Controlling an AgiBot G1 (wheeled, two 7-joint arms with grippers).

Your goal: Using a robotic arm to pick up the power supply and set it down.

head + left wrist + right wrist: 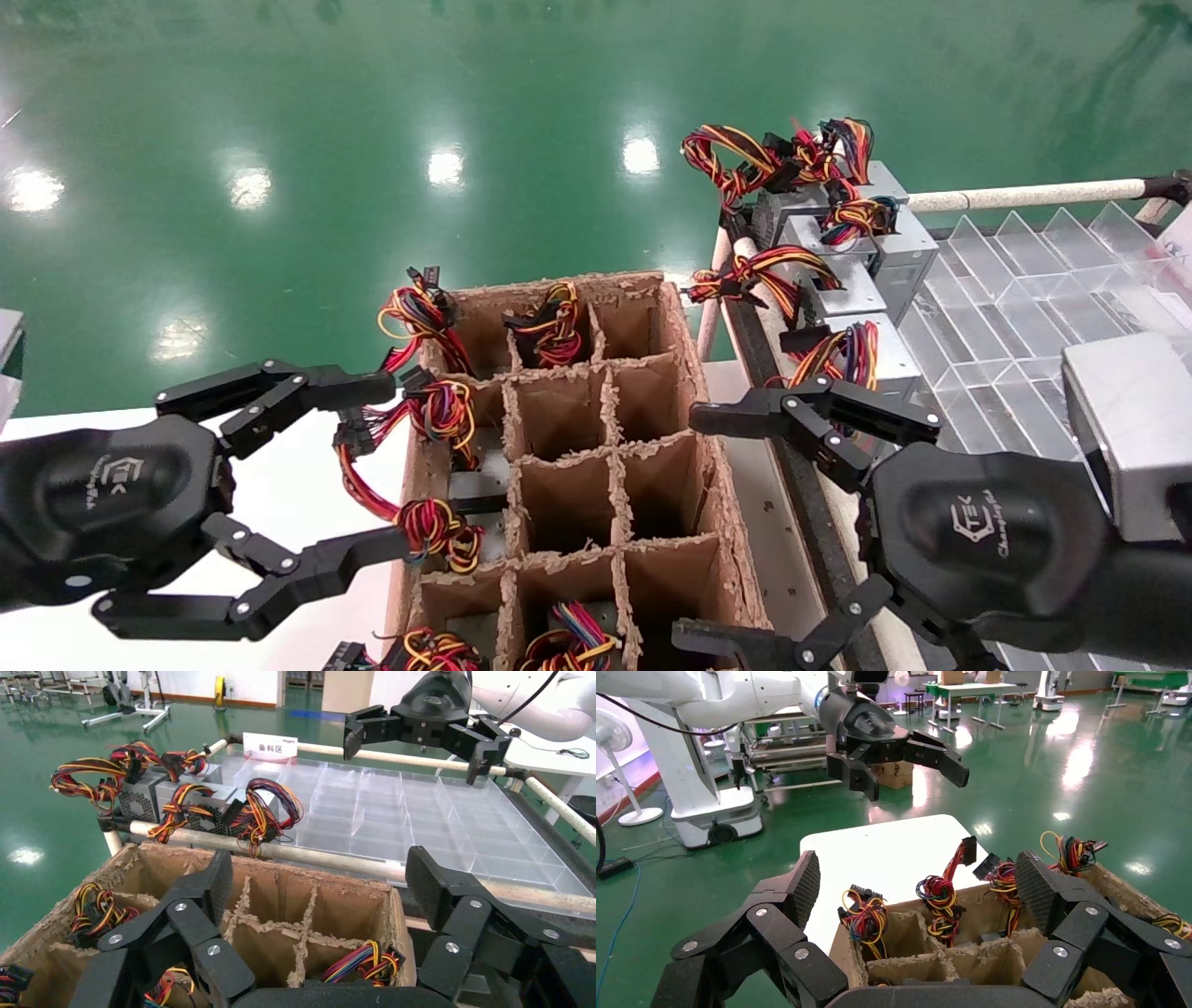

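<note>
My right gripper [689,528], the robotic arm with the silver wrist block, hangs open beside the right wall of the cardboard box [694,373], holding nothing. From its wrist its open fingers frame the box's cells [918,874]. Power supplies stand sunk in several cells, showing mostly wire bundles [556,326]; one grey body [477,486] shows in the left column. My left gripper [396,461] is open at the box's left side, its fingers either side of those wire bundles, gripping nothing. Several more power supplies [852,284] lie in a row on the clear tray's near-left edge.
A clear compartment tray [1024,280] with a white rail [1024,196] lies right of the box. White table [307,494] is under the left gripper, and green floor lies beyond. The box's right cells and the middle cells of its centre column look vacant.
</note>
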